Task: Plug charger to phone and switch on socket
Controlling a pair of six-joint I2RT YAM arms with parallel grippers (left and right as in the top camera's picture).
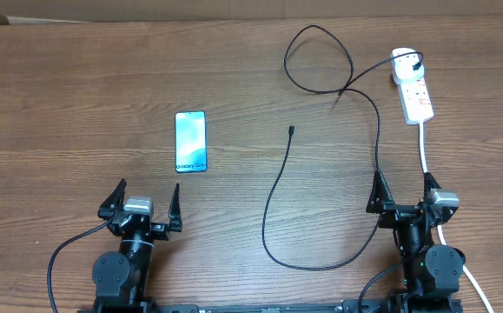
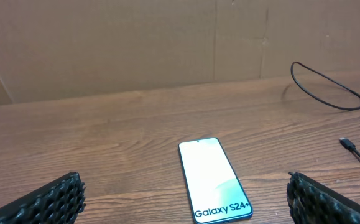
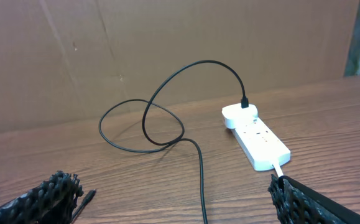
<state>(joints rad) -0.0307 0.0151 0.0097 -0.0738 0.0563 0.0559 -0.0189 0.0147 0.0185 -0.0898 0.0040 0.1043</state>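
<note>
The phone [image 1: 191,142] lies flat, left of centre, with a lit blue screen reading "Galaxy S24+". It fills the lower middle of the left wrist view [image 2: 214,180]. The charger cable [image 1: 377,130] loops across the table from the socket [image 1: 412,87] at the far right. Its connector tip [image 1: 291,130] lies loose, right of the phone and apart from it. The charger's plug sits in the socket's head end [image 3: 244,102]. My left gripper [image 1: 147,189] is open and empty just short of the phone. My right gripper [image 1: 402,183] is open and empty, with the cable running below it.
The socket's thick white cord [image 1: 425,148] runs down past my right gripper's right finger. A cardboard wall [image 2: 167,43] stands behind the wooden table's far edge. The cable's lower loop [image 1: 303,261] lies between the two arm bases.
</note>
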